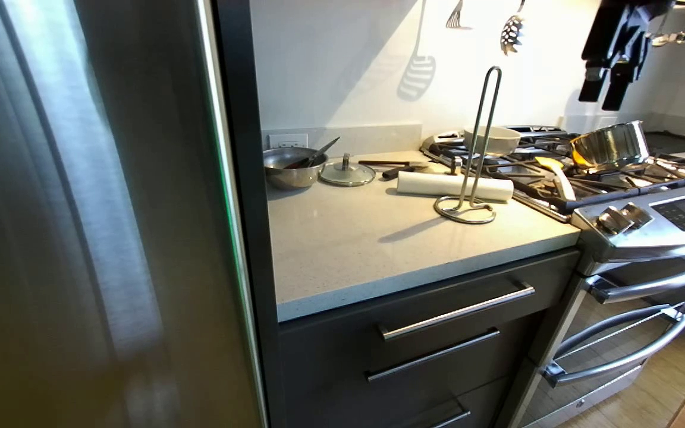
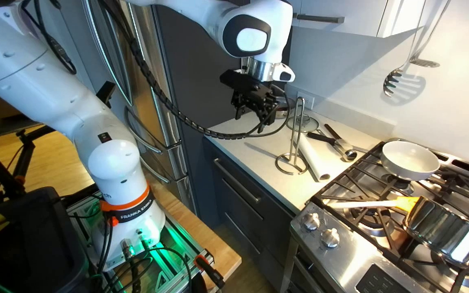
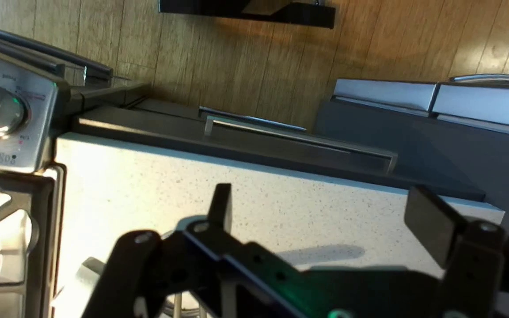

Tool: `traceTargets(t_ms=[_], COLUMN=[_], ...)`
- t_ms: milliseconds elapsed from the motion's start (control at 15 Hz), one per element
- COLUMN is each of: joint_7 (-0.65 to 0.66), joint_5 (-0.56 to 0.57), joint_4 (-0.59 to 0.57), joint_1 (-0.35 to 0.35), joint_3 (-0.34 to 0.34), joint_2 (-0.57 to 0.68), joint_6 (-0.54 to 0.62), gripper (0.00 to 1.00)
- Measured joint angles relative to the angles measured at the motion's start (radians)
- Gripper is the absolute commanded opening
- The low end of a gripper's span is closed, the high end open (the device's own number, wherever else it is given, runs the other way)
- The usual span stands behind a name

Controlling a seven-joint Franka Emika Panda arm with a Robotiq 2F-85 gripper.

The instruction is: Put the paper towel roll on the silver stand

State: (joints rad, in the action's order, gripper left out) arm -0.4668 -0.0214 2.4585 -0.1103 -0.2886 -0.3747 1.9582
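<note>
Paper towel roll (image 1: 429, 183) lies flat on surface (image 1: 342, 238), just beside bare silver stand (image 1: 486, 139); pincer (image 3: 320, 198) apart, empty. Placing not done: grasp, lift, upending, sleeving on, release likely all left.

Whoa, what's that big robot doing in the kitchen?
That robot arm has the job of putting the paper towel roll on the silver stand. Right now it isn't holding anything: its end effector is open above the counter. The roll is lying on its side on the counter beside the stand, which is upright. So the roll isn't on the stand yet.
</note>
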Motion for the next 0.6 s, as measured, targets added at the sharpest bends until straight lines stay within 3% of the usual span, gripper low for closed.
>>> traceTargets(t_ms=[600], joint_7=[-0.036], joint_5=[0.000], joint_4=[0.007], joint_1=[-0.024], joint_3=[-0.028], joint_2=[0.020], joint_6=[0.000], gripper=[1.00])
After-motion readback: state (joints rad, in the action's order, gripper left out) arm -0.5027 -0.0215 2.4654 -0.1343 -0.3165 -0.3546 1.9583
